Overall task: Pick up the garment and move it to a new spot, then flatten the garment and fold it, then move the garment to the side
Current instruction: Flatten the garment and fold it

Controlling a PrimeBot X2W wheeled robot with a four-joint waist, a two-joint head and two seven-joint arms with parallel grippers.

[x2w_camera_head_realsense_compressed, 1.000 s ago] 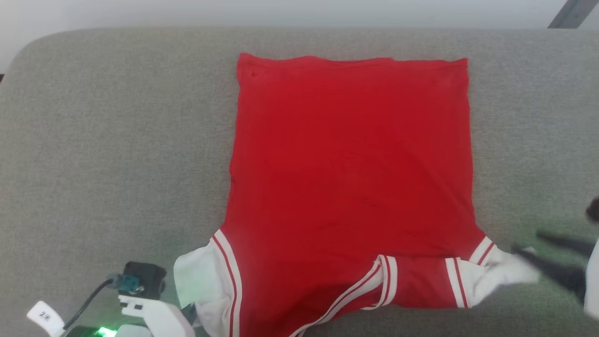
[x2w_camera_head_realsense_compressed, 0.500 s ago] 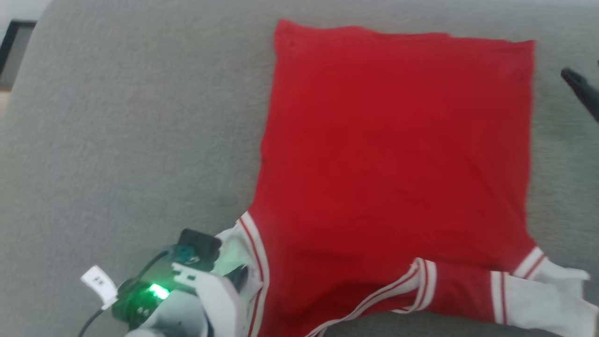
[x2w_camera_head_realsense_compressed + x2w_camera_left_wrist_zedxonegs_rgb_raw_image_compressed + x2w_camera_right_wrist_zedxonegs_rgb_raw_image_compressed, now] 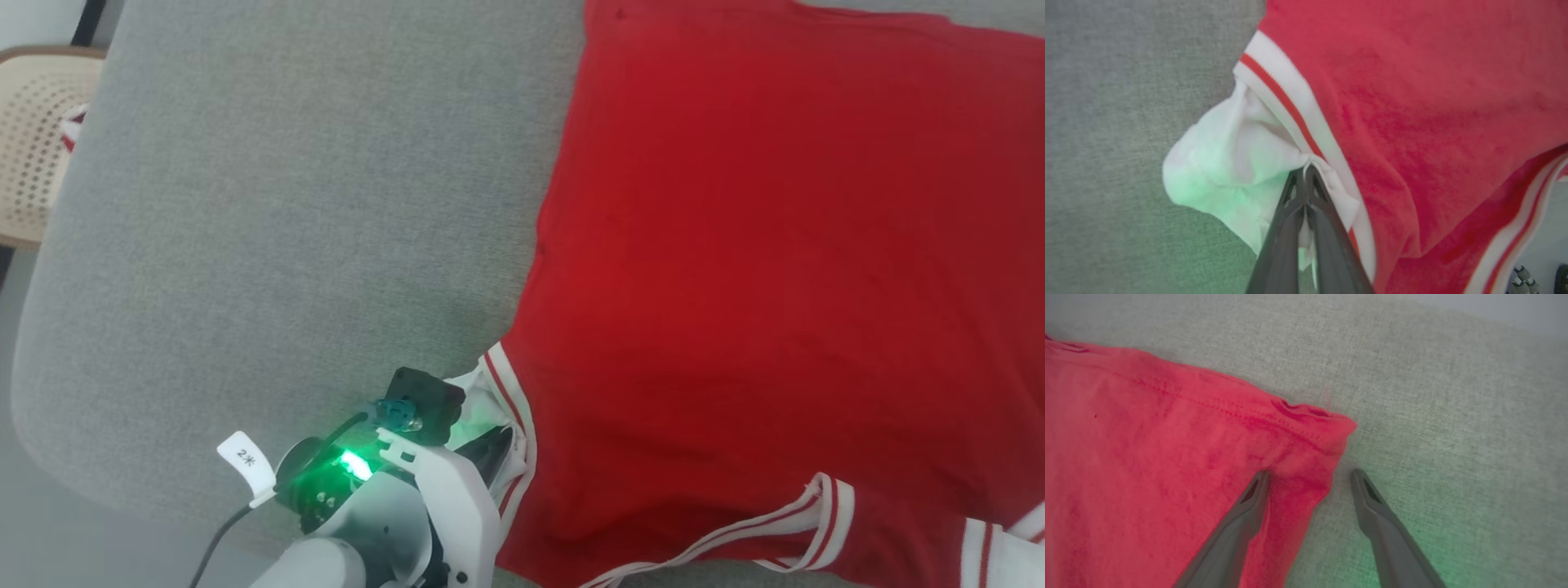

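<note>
The garment (image 3: 784,269) lies spread flat on the grey cushion (image 3: 286,204), red with white sleeves and red-and-white stripe trim. My left gripper (image 3: 490,445) is shut on the garment's white left sleeve (image 3: 1237,163) by the striped seam; in the left wrist view its fingertips (image 3: 1306,171) pinch the bunched white cloth. My right gripper (image 3: 1310,477) is open at the garment's far red corner (image 3: 1310,428), one finger (image 3: 1249,502) on the red cloth, the other finger (image 3: 1372,502) over bare cushion.
The cushion's rounded left edge (image 3: 49,327) drops to a pale floor. A tan perforated basket (image 3: 33,147) stands beyond the cushion's upper left. Bare grey fabric stretches left of the garment.
The head camera has swung left and down, so the garment sits further right. My left gripper has stayed shut on the white sleeve. My right gripper has left the right sleeve for the far corner.
</note>
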